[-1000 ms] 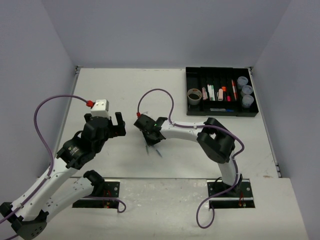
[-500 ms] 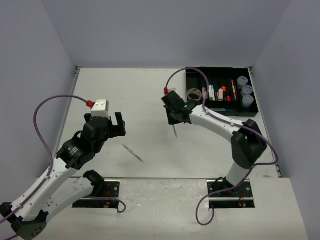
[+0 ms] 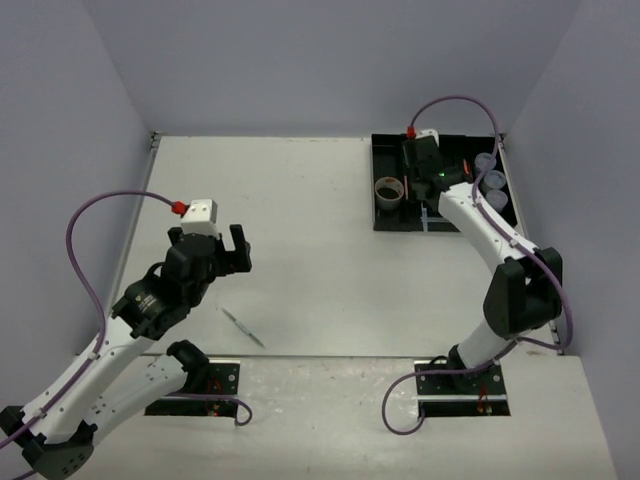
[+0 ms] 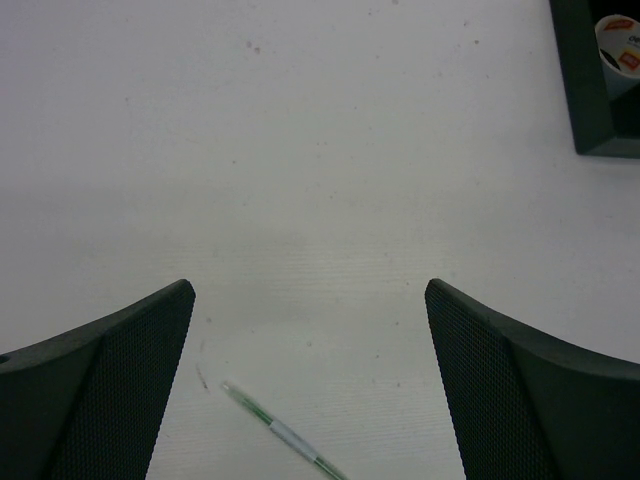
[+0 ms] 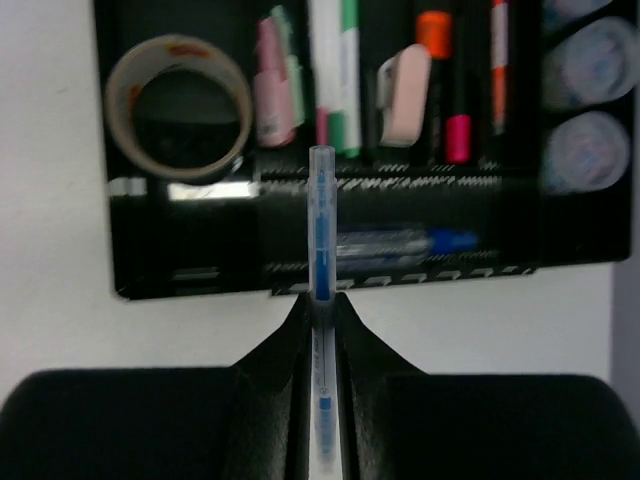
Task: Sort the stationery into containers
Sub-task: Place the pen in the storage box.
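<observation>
My right gripper (image 3: 424,166) is shut on a thin blue pen (image 5: 322,215) and holds it above the black compartment tray (image 3: 380,218). The pen points at the tray's near wall (image 5: 190,275). The tray holds a tape roll (image 5: 180,105), pink and green markers (image 5: 335,75), orange and pink highlighters (image 5: 457,130), a red pen (image 5: 498,60), another blue pen (image 5: 400,245) and bluish tubs (image 5: 588,150). My left gripper (image 3: 226,248) is open and empty. A thin green pen (image 3: 243,327) lies on the table just near of it, and shows between the fingers in the left wrist view (image 4: 280,435).
The tray sits at the table's far right corner; its corner and the tape roll (image 4: 620,45) show at the top right of the left wrist view. Grey walls close the table at the back and both sides.
My right gripper carried the blue pen from the table's middle up and right to over the tray. The green pen slid left and nearer on the table. My left arm has not moved.
</observation>
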Motion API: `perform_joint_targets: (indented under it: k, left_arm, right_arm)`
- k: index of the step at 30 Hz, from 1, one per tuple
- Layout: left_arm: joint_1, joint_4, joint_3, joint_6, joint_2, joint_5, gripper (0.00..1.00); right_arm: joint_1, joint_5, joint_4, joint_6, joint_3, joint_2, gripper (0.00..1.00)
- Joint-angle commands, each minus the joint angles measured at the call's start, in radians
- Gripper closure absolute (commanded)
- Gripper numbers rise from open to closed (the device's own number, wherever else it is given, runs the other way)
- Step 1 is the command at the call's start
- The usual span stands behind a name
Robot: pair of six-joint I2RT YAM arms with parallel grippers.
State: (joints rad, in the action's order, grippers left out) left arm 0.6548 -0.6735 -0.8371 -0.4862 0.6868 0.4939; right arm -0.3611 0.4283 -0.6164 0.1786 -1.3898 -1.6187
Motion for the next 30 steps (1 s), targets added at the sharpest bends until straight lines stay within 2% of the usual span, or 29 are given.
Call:
perform_joint_targets:
  k: [1,5,8,13,21,25,30]
  left_arm:
    - [-0.007,0.028,0.002,0.017,-0.005,0.004,0.00]
    - [-0.007,0.032,0.004,0.019,-0.014,-0.004,0.00]
    - [-0.007,0.034,0.005,0.023,-0.020,-0.011,0.00]
    - [-0.007,0.039,0.009,0.025,-0.043,-0.020,0.00]
    - [-0.007,0.045,0.007,0.031,-0.036,-0.032,0.00]
    - [-0.007,0.046,0.008,0.031,-0.038,-0.032,0.00]
    - [-0.007,0.046,0.007,0.032,-0.032,-0.035,0.00]
  right_arm:
    - [0.127,0.111,0.175,-0.282,-0.076,-0.096,1.00]
    - [0.202,0.165,0.246,-0.448,-0.233,-0.250,1.00]
    - [0.270,0.123,0.242,-0.474,-0.380,-0.358,1.00]
    - [0.325,0.181,0.242,-0.531,-0.527,-0.548,1.00]
    - [0.341,0.152,0.245,-0.542,-0.575,-0.648,1.00]
    - [0.345,0.158,0.246,-0.548,-0.594,-0.694,0.96]
    - [0.345,0.177,0.245,-0.549,-0.594,-0.719,0.87]
